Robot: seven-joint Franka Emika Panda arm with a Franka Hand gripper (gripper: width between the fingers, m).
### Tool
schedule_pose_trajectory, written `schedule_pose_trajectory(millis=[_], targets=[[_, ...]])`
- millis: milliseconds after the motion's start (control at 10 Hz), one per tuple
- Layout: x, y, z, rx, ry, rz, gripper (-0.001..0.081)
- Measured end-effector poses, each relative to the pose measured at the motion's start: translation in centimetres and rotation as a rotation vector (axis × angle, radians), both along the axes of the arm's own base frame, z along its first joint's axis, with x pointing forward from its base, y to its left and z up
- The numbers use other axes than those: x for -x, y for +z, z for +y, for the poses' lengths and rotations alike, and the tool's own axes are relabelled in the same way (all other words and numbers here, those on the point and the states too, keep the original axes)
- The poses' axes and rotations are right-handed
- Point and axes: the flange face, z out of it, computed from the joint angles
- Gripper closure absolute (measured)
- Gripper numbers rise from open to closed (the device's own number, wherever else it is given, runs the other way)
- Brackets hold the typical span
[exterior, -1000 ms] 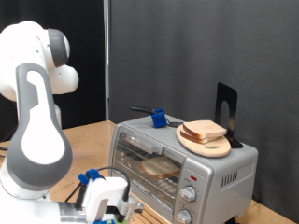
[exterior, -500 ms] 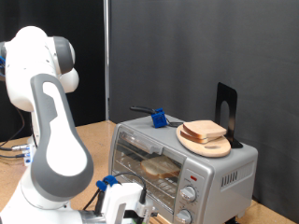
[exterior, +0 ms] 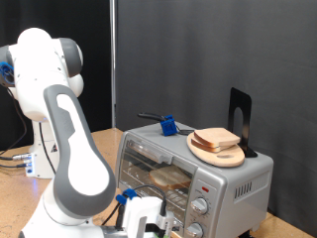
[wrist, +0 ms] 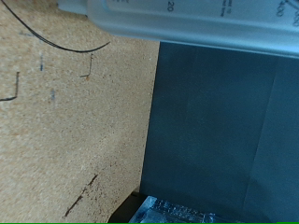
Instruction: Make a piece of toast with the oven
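Black curtains hang behind everything, and the brown particle-board counter (exterior: 99, 144) runs under the machine. From where I stand, the silver oven (exterior: 193, 178) sits toward the exterior view's right, its glass door shut, two round knobs (exterior: 201, 216) stacked on the front panel with a small red light just above them. Behind the glass, a piece of toast (exterior: 168, 178) lies on the wire rack, looking pale with a browner edge. On the oven's roof rests a round wooden plate (exterior: 220, 154) carrying two more bread slices (exterior: 217, 140), and beside it a blue clip (exterior: 169, 126) and a dark upright stand (exterior: 241, 121). The white arm (exterior: 69, 149) folds down low at the exterior view's bottom, and its pincer (exterior: 144, 220) hangs just in front of the oven's lower left corner, near the door. I cannot tell whether the pincer is spread or pressed together. The wrist view gives only bare board, a dark cloth panel and a pale edge (wrist: 187, 23) of the oven's front.
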Motion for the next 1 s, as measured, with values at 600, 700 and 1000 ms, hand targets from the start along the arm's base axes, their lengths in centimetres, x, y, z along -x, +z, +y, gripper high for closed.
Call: schedule_pose_trajectory(millis=[600, 700, 1000], targets=[[1.2, -1.5, 4.9, -0.031, 0.028, -0.005, 0.0001], [1.5, -1.6, 5.4, -0.036, 0.031, -0.007, 0.0001], [2.0, -1.5, 6.5, -0.044, 0.029, -0.012, 0.0001]])
